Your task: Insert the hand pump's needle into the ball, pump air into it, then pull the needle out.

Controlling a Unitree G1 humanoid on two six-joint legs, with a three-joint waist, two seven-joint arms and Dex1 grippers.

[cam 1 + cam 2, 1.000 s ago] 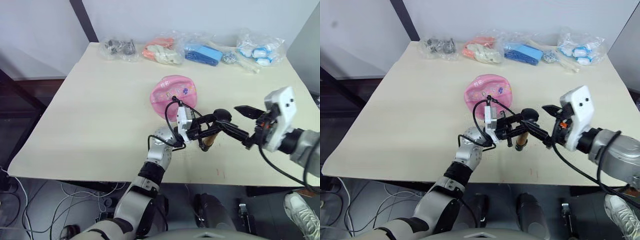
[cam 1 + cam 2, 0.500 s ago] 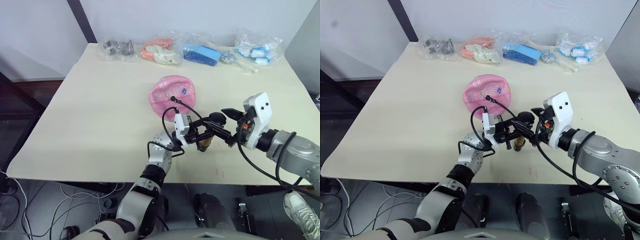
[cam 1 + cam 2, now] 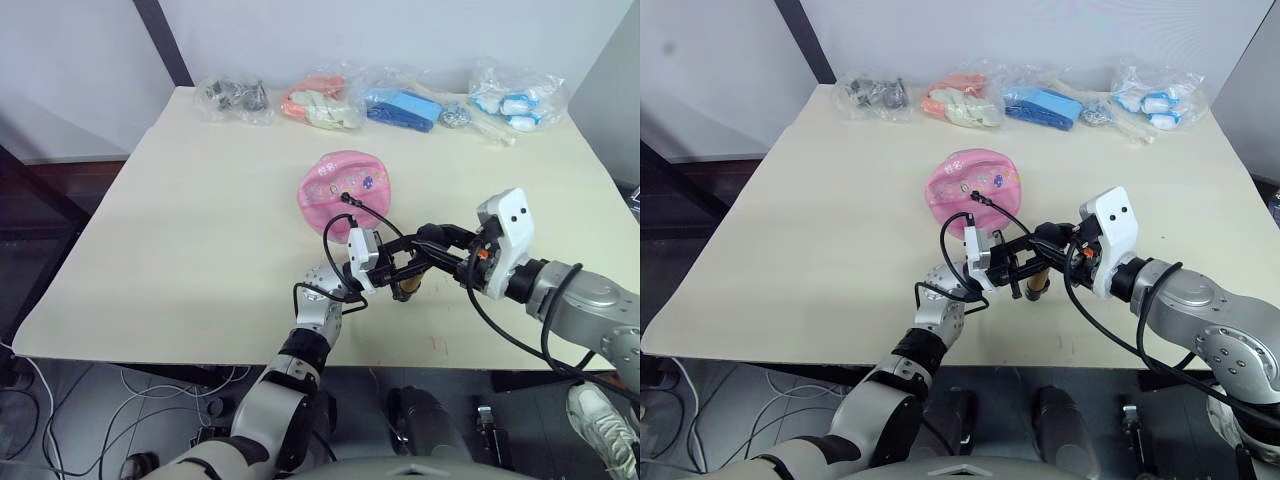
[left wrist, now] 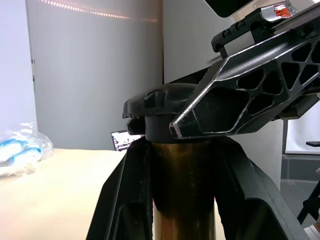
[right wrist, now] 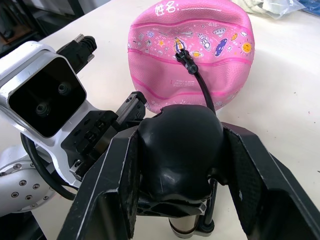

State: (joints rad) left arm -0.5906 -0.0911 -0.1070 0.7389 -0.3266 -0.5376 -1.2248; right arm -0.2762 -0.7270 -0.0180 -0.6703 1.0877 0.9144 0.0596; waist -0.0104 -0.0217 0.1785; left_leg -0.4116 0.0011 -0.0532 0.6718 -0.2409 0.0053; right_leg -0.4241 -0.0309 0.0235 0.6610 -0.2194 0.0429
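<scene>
The pink ball lies mid-table, partly flattened. The needle's black fitting sits at the ball's valve, and the pin itself is hidden. A thin black hose runs from it to the hand pump, which stands upright just in front of the ball. My left gripper is shut on the pump's brass tube. From the right, my right gripper is shut on the black knob handle on top, with one finger pressed to each side.
Along the back edge of the cream table lie clear bags: dark parts, orange-pink items, blue items and blue-white items. The pump stands close to the table's front edge. A person's shoe is on the floor at lower right.
My right gripper has moved left from beside the pump and closed around the knob handle. The left gripper, the pump and the ball have stayed put.
</scene>
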